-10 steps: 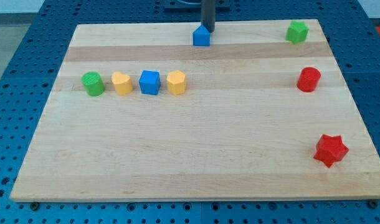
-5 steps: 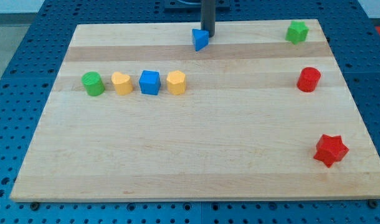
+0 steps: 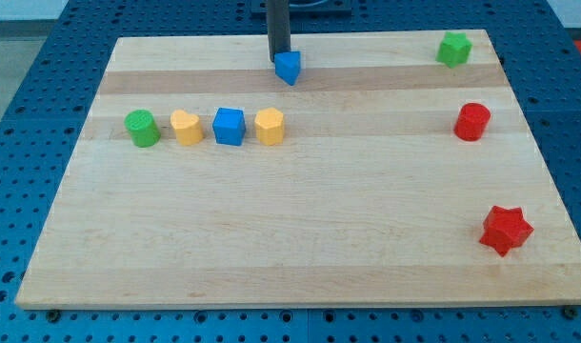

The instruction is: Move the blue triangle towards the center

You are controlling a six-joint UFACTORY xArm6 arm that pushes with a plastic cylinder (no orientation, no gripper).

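Observation:
The blue triangle lies on the wooden board near the view's top, a little left of the middle. My tip is at the triangle's upper left edge, touching or almost touching it. The dark rod rises from there out of the view's top.
A row stands at the left: green cylinder, yellow block, blue cube, yellow hexagonal block. A green star-like block is at the top right, a red cylinder at the right, a red star at the lower right.
My tip has moved left along the top of the board. The blue triangle has turned and slid a little to the left and down.

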